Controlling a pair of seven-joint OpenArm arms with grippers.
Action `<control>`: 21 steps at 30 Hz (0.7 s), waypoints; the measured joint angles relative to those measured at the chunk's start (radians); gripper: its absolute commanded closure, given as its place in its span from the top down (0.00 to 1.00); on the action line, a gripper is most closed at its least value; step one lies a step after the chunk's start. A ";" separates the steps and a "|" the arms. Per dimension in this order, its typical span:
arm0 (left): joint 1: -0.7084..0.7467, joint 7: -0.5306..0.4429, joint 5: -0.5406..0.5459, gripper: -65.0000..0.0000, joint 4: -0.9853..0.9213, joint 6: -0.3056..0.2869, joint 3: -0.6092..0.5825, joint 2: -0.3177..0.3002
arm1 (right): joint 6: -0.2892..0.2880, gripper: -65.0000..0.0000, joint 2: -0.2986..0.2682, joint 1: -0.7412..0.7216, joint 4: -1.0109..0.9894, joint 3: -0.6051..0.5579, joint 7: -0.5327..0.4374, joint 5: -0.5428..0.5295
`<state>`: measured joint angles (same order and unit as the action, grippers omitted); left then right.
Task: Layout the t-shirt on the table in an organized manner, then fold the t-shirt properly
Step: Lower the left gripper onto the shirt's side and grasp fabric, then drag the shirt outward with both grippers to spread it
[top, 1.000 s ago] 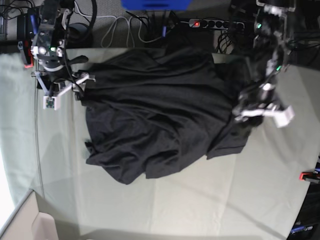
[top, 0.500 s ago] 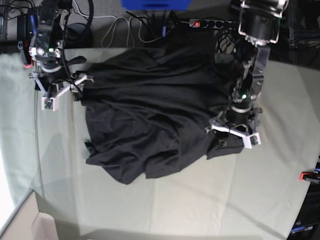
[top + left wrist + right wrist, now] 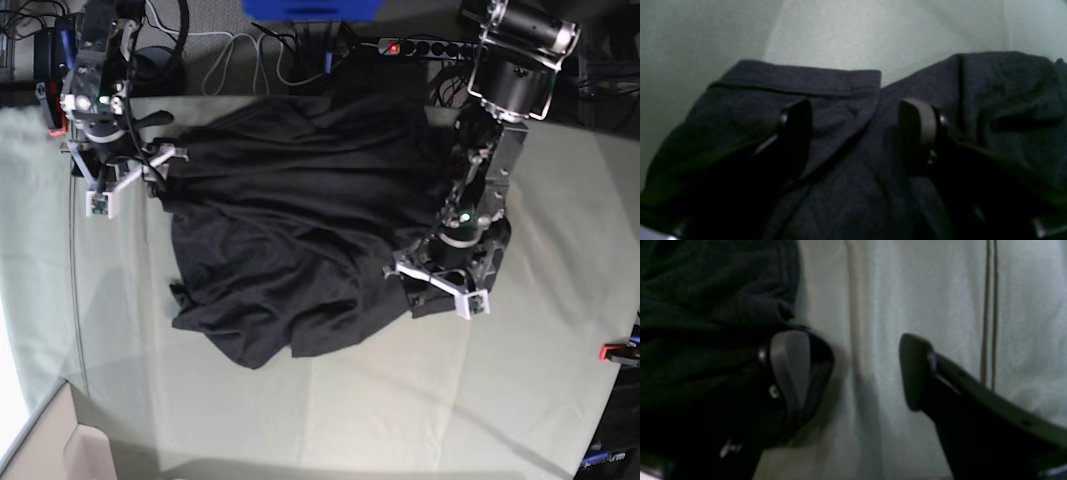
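Observation:
The black t-shirt (image 3: 300, 230) lies crumpled and bunched across the middle of the table (image 3: 400, 410); no print shows. My left gripper (image 3: 432, 287) hovers open over the shirt's lower right edge. In the left wrist view, that gripper (image 3: 857, 133) spreads its fingers (image 3: 796, 126) just above the dark fabric, near a hemmed edge (image 3: 806, 80), with nothing between them. My right gripper (image 3: 130, 182) is open at the shirt's upper left corner. In the right wrist view, this gripper (image 3: 853, 373) spans bare table cloth (image 3: 880, 306), its left finger (image 3: 790, 366) against the t-shirt's edge (image 3: 706, 290).
A power strip (image 3: 420, 47), loose cables (image 3: 250, 60) and a blue box (image 3: 310, 8) sit beyond the table's far edge. A red clamp (image 3: 615, 352) marks the right edge. A thin cord (image 3: 75, 280) runs down the left side. A pale object (image 3: 90, 450) sits at the lower left.
My left arm has swung in from the shirt's right side and come down over its lower right edge, jaws staying open. The right arm has barely moved.

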<state>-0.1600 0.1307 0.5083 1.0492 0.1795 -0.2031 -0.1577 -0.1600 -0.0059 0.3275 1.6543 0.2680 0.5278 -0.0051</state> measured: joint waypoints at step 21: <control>0.082 0.009 0.008 0.00 0.089 0.005 0.006 -0.043 | 0.000 0.66 0.000 0.000 0.000 0.000 0.000 0.000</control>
<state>-0.0780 0.1394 0.5163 1.1385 0.1844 -0.1970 -0.2005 -0.1596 -0.0055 0.3275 1.6539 0.2684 0.5278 -0.0055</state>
